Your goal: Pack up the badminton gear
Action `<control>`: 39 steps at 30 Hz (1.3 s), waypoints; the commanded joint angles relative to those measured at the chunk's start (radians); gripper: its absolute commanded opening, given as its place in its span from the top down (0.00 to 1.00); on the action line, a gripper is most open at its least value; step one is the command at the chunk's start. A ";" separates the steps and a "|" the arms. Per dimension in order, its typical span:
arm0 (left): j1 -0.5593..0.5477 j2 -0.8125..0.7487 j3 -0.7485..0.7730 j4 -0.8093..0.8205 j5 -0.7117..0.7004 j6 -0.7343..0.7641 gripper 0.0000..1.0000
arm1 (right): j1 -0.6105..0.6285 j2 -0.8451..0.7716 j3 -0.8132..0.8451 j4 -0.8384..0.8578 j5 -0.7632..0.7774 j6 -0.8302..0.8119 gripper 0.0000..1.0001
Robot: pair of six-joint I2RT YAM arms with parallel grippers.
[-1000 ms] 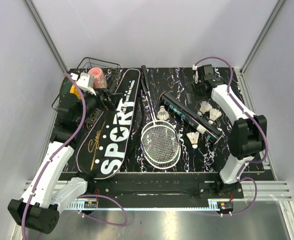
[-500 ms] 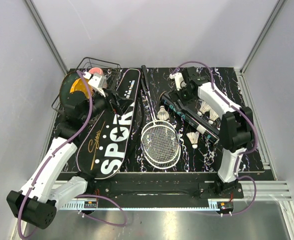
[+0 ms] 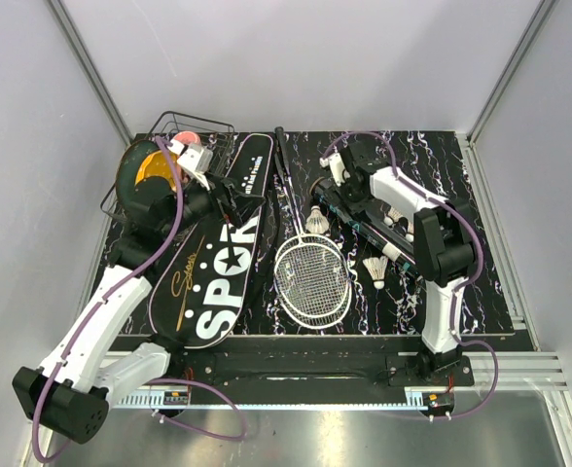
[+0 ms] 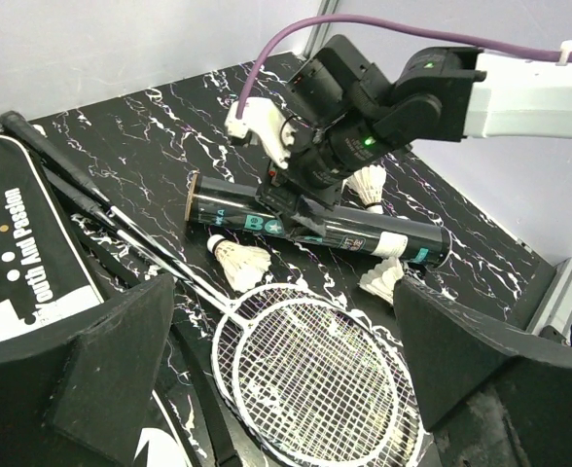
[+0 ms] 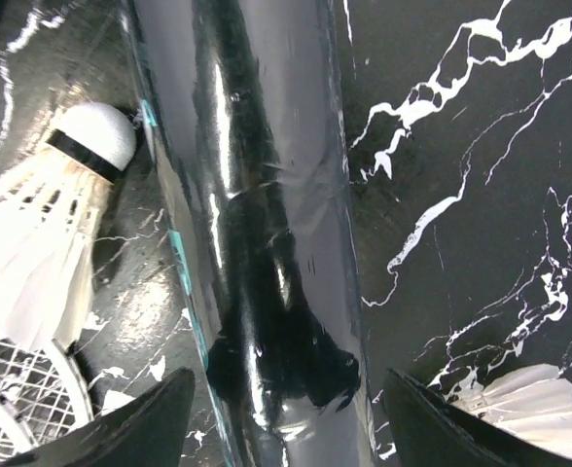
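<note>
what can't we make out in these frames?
Right wrist view: both ends of the long black tube run off the frame; whether the right gripper fingers touch it is unclear.
Top view: the right arm covers that gripper's fingers.
Top view: the left arm hides the end of the big lettering on the racket bag and part of the wire basket.
Left wrist view: the tube and right gripper partly hide one shuttlecock.

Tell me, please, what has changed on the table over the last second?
The right arm swung left from the far right corner and lowered its open jaws astride the long black tube, without closing on it. The left arm shifted slightly rightward over the bag, jaws open. The racket, the shuttlecocks, the tube and the bag stayed where they were.
</note>
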 commanded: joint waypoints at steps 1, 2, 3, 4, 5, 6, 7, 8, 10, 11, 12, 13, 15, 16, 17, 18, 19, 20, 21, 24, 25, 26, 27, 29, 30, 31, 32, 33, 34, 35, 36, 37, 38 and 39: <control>-0.009 0.008 0.044 0.040 0.027 -0.002 0.01 | 0.024 0.028 -0.021 0.098 0.123 -0.051 0.19; -0.012 0.008 0.044 0.040 0.027 -0.003 0.01 | 0.026 0.027 -0.024 0.118 0.141 -0.053 0.20; -0.012 0.009 0.044 0.040 0.029 -0.003 0.01 | 0.027 0.027 -0.027 0.125 0.155 -0.055 0.23; -0.013 0.009 0.044 0.040 0.029 -0.003 0.01 | 0.031 0.016 -0.033 0.132 0.172 -0.062 0.24; -0.013 0.009 0.044 0.040 0.029 -0.003 0.01 | 0.032 0.008 -0.039 0.155 0.178 -0.065 0.24; -0.013 0.011 0.044 0.040 0.032 -0.003 0.01 | 0.034 -0.001 -0.047 0.167 0.180 -0.071 0.24; -0.013 0.012 0.048 0.040 0.034 -0.005 0.01 | 0.035 -0.009 -0.056 0.177 0.159 -0.081 0.24; -0.015 0.014 0.046 0.040 0.034 -0.005 0.01 | 0.035 -0.009 -0.056 0.168 0.143 -0.088 0.24; -0.018 0.015 0.048 0.040 0.037 -0.005 0.01 | 0.034 0.014 -0.039 0.157 0.143 -0.098 0.23; -0.019 0.017 0.048 0.039 0.037 -0.005 0.01 | 0.035 0.023 -0.032 0.140 0.144 -0.098 0.23; -0.021 0.017 0.046 0.040 0.038 -0.005 0.01 | 0.034 0.031 -0.026 0.134 0.143 -0.098 0.23; -0.022 0.020 0.048 0.037 0.037 -0.003 0.01 | 0.034 0.042 -0.021 0.131 0.135 -0.099 0.22; -0.026 0.023 0.051 0.029 0.034 0.001 0.01 | 0.034 0.045 -0.019 0.131 0.117 -0.098 0.20; -0.027 0.028 0.052 0.025 0.031 0.003 0.01 | 0.035 0.047 -0.021 0.131 0.114 -0.096 0.20; -0.030 0.029 0.054 0.020 0.027 0.003 0.01 | 0.035 0.048 -0.018 0.131 0.111 -0.091 0.19; -0.032 0.032 0.054 0.022 0.026 0.003 0.01 | 0.034 0.048 -0.015 0.129 0.093 -0.093 0.19; -0.033 0.034 0.054 0.019 0.026 0.003 0.01 | 0.035 0.041 -0.015 0.134 0.091 -0.096 0.20; -0.036 0.035 0.054 0.020 0.024 0.003 0.01 | 0.034 0.036 -0.013 0.150 0.100 -0.098 0.21; -0.036 0.037 0.052 0.019 0.020 0.003 0.01 | 0.034 0.030 -0.004 0.158 0.130 -0.096 0.22; -0.042 0.038 0.052 0.016 0.008 0.001 0.01 | 0.037 -0.013 0.025 0.186 0.221 -0.099 0.31; -0.045 0.037 0.052 0.014 0.003 0.001 0.01 | 0.035 -0.050 0.034 0.200 0.253 -0.101 0.33; -0.045 0.037 0.051 0.012 -0.005 0.001 0.01 | 0.035 -0.070 0.045 0.206 0.282 -0.104 0.35; -0.045 0.034 0.051 0.011 -0.014 0.001 0.01 | 0.035 -0.091 0.068 0.213 0.331 -0.113 0.39; -0.044 0.034 0.049 0.012 -0.017 0.001 0.01 | 0.038 -0.160 0.088 0.232 0.355 -0.130 0.42; -0.045 0.035 0.049 0.012 -0.014 0.000 0.01 | 0.038 -0.182 0.106 0.240 0.384 -0.143 0.44; -0.044 0.037 0.051 0.011 -0.012 -0.003 0.01 | 0.044 -0.226 0.119 0.252 0.401 -0.145 0.44; -0.044 0.038 0.051 0.012 -0.009 -0.005 0.01 | 0.047 -0.248 0.132 0.253 0.419 -0.139 0.44; -0.044 0.043 0.052 0.011 -0.006 -0.006 0.01 | 0.052 -0.269 0.163 0.260 0.460 -0.106 0.44; -0.045 0.046 0.054 0.012 -0.003 -0.012 0.01 | 0.061 -0.313 0.178 0.258 0.465 -0.076 0.45; -0.045 0.047 0.054 0.012 -0.002 -0.017 0.01 | 0.064 -0.338 0.189 0.257 0.461 -0.046 0.44; -0.044 0.055 0.054 0.012 0.003 -0.021 0.01 | 0.066 -0.361 0.211 0.250 0.413 0.050 0.44; -0.044 0.058 0.055 0.017 0.009 -0.031 0.01 | 0.066 -0.409 0.218 0.229 0.366 0.109 0.44; -0.045 0.061 0.057 0.019 0.014 -0.035 0.01 | 0.066 -0.432 0.218 0.227 0.314 0.169 0.45; -0.045 0.070 0.055 0.022 0.032 -0.043 0.01 | 0.067 -0.453 0.209 0.227 0.192 0.280 0.45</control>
